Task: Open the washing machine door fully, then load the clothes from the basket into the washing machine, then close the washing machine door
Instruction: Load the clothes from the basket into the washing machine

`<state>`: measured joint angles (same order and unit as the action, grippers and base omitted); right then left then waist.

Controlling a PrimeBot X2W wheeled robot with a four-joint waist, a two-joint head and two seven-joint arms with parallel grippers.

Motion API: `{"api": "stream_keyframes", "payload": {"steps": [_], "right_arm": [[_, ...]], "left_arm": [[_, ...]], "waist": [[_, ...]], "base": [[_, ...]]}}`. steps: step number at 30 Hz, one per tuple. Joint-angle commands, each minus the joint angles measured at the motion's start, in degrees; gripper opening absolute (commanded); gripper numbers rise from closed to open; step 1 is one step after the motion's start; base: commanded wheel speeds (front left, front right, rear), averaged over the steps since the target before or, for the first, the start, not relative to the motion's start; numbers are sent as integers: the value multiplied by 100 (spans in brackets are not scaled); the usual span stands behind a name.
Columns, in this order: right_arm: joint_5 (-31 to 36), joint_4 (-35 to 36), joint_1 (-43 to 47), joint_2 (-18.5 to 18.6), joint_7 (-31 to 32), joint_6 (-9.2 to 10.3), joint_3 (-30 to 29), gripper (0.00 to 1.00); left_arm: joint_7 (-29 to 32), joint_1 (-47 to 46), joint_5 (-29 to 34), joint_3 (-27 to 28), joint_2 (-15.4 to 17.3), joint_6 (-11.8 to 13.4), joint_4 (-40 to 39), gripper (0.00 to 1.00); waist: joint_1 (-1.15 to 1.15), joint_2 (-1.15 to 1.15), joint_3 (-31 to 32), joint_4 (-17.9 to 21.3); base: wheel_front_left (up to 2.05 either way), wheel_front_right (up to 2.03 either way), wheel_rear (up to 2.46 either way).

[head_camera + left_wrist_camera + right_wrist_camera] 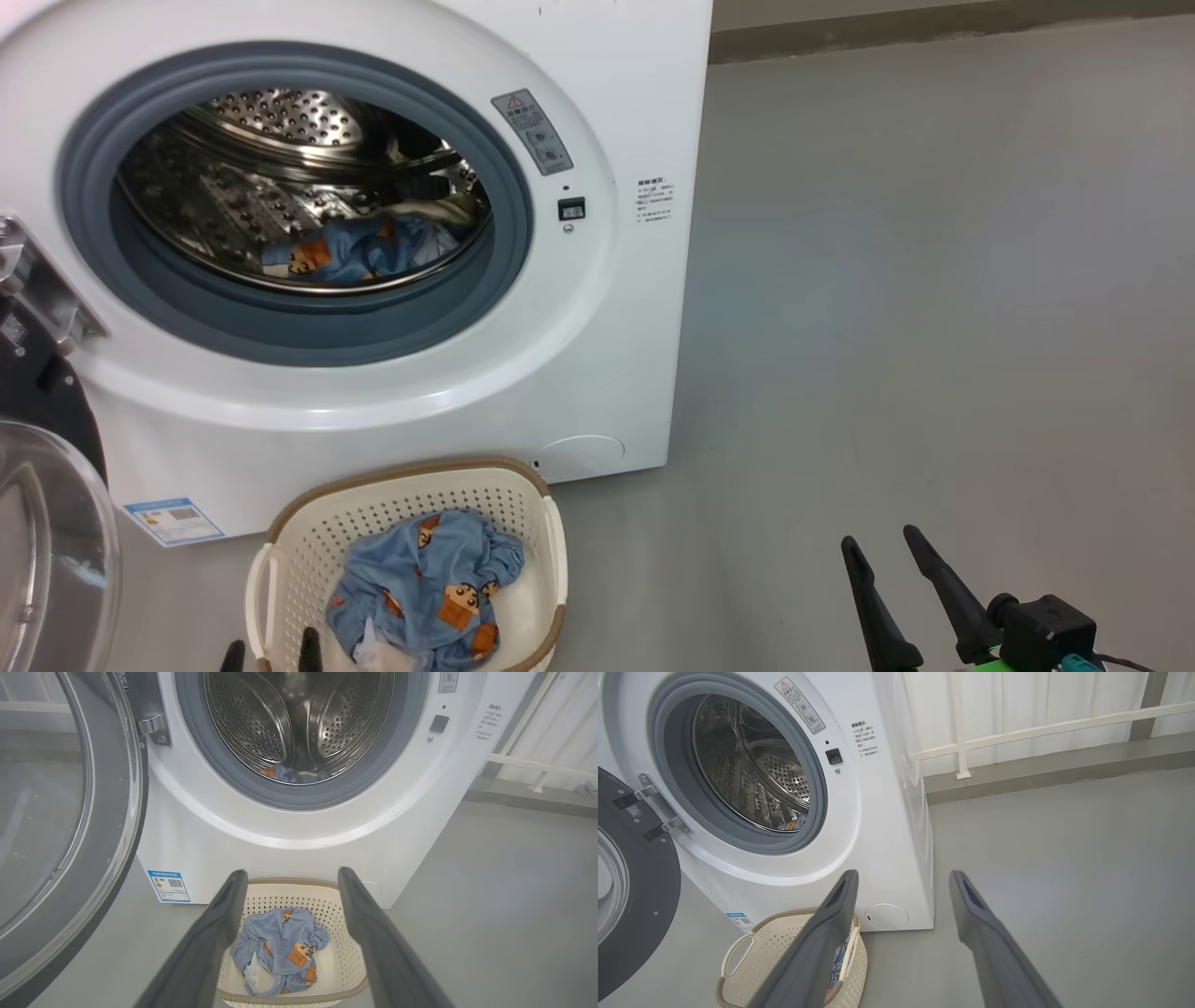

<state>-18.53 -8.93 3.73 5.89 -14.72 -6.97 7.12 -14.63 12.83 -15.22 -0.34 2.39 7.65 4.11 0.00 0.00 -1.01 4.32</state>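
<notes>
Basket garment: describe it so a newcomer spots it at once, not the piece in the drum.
Start at the big white washing machine. On the floor before it stands a cream perforated basket with a brown rim. The garment lies crumpled inside it: light blue with orange-brown cartoon figures, like the matching piece up inside the machine, but down at floor level.

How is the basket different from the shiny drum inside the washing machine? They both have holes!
The basket is cream plastic with a brown rim, but the drum is shiny steel. The basket sits on the floor and opens upward, while the drum sits inside the washing machine and opens toward the front. You're right that both are dotted with little holes. Both also hold some of the blue cartoon-print clothes.
</notes>
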Motion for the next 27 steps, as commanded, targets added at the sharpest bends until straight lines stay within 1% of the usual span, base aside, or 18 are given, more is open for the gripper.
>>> {"api": "stream_keyframes", "payload": {"steps": [1,7,15,16,21,23,27], "right_arm": [[25,160,-94,43,-28,-52,179,100],[28,202,-228,39,-28,-52,156,100],[58,284,-539,-22,-28,-52,149,100],[58,284,-539,-22,-28,-52,149,100],[71,344,-725,-64,-28,-52,136,100],[78,383,-807,-85,-28,-52,127,100],[74,437,-952,-137,-28,-52,108,100]], "left_arm": [[-37,-248,58,137,49,-20,-97,100],[-37,-694,138,108,55,-169,177,100],[84,-1510,-87,62,75,-305,1056,100],[84,-1510,-87,62,75,-305,1056,100],[354,-2011,-194,47,223,-457,1705,100],[461,-2282,-166,73,381,-458,2058,100],[722,-2815,-182,119,522,-375,2657,100]], "waist": [[0,0,-89,48],[0,0,-472,181],[0,0,-1195,552],[0,0,-1195,552],[0,0,-1678,846],[0,0,-1900,957],[0,0,-2329,1142]], "base": [[0,0,0],[0,0,0],[0,0,0],[0,0,0],[0,0,0],[0,0,0],[0,0,0]]}}
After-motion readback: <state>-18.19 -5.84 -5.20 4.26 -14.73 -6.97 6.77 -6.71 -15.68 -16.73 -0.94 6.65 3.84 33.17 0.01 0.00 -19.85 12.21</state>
